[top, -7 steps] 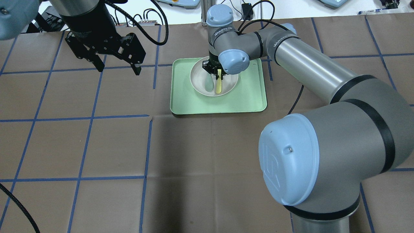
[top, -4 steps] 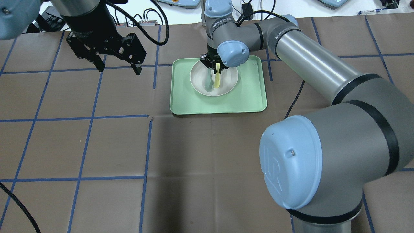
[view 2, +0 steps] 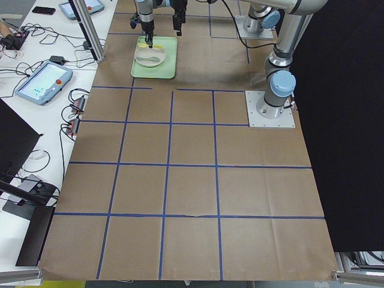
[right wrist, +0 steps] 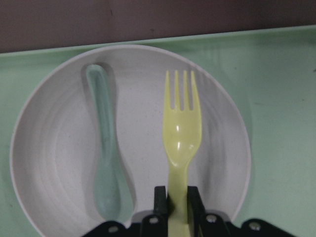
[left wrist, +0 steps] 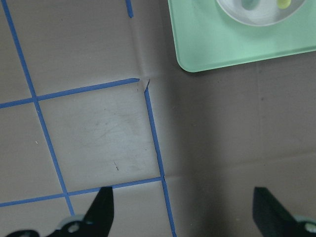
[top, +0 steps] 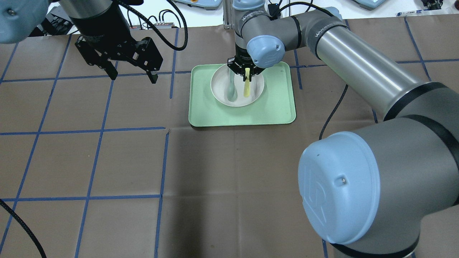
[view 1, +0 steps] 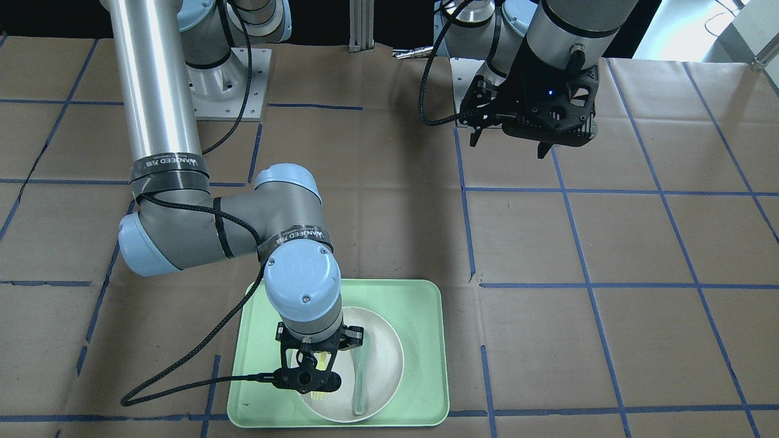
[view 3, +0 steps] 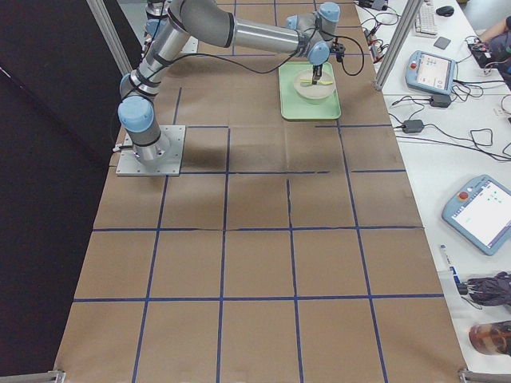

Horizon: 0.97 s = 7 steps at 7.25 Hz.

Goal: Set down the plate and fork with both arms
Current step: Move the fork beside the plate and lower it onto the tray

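The off-white plate [top: 256, 89] sits in the mint-green tray [top: 279, 107]. My right gripper [top: 246, 72] is shut on the handle of the pale-yellow fork [top: 246, 87] and holds it over the plate. In the right wrist view the fork [right wrist: 181, 128] points its tines away from the gripper [right wrist: 177, 197], above the plate [right wrist: 59, 148]. The fork [view 1: 317, 395] is mostly hidden in the front-facing view. My left gripper [top: 132, 77] is open and empty above the table, left of the tray. It also shows in the left wrist view [left wrist: 183, 212].
A grey-green spoon [top: 231, 91] lies in the plate, left of the fork; it also shows in the right wrist view [right wrist: 106, 158]. The tray corner [left wrist: 222, 44] shows in the left wrist view. Blue tape lines cross the brown table.
My right gripper has risen with the fork in it and shifted slightly right over the plate. The left arm has hardly moved.
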Motion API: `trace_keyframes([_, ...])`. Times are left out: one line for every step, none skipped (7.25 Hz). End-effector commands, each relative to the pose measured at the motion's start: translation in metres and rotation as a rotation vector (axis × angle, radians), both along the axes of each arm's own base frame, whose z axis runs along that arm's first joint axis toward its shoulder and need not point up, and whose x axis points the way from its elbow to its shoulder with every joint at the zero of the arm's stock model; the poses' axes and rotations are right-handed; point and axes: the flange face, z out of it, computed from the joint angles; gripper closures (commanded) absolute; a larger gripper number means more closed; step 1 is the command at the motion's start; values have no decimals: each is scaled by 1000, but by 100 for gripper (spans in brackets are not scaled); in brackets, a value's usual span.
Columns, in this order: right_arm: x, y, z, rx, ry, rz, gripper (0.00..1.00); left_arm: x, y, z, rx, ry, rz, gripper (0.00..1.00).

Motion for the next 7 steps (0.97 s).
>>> trace_keyframes([-65, 14, 2, 34, 7, 34, 97, 0, -2, -2, 3, 1, -9, 0])
trace_keyframes([-95, 24, -5, 56, 5, 45, 97, 0, -3, -4, 8, 1, -9, 0])
trace_keyframes([-112, 24, -16, 19, -3, 51, 97, 0, -4, -6, 11, 1, -8, 0])
trace_keyframes([-116, 27, -37, 8, -4, 53, 97, 0, -4, -6, 11, 0, -6, 0])
trace_keyframes([-113, 29, -49, 6, -2, 53, 96, 0, -5, -7, 14, 0, -3, 0])
trace_keyframes([-110, 27, -52, 6, -4, 48, 96, 0, -4, -7, 14, 0, -3, 0])
trace_keyframes([-110, 26, -57, 11, -5, 47, 96, 0, -4, -6, 13, 0, -2, 0])
